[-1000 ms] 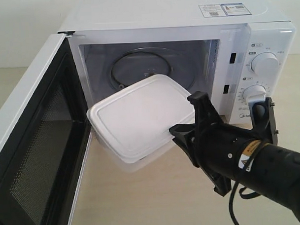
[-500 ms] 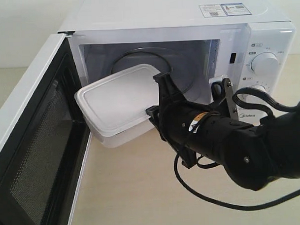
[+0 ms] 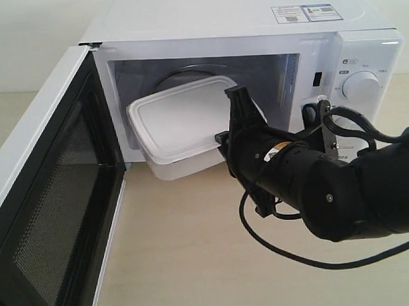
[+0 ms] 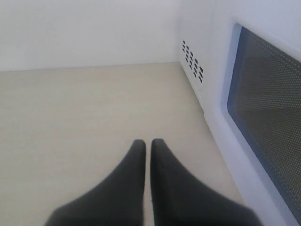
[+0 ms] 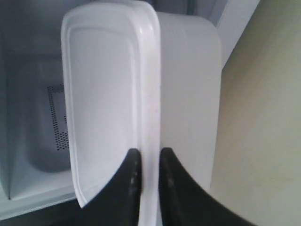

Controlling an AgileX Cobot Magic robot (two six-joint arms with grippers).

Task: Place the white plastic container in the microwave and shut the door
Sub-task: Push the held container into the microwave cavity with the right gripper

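The white plastic container [image 3: 180, 123] hangs tilted in the mouth of the microwave [image 3: 240, 31], its far half inside the cavity and its near end out over the table. My right gripper [image 3: 225, 135] is shut on the container's lid rim [image 5: 149, 94], one finger on the lid and one on the box side. The door [image 3: 48, 192] stands wide open at the left, its mesh window [image 4: 268, 108] beside my left gripper [image 4: 147, 143]. That left gripper is shut on nothing, low over the table outside the door.
The glass turntable [image 3: 188, 74] lies under and behind the container. One dial shows on the right panel, just above my right arm and its cable [image 3: 289, 254]. Beige tabletop [image 3: 181, 248] spreads in front of the microwave.
My right gripper has pushed the container level, from in front of the opening to partway inside the cavity. The door has not moved.
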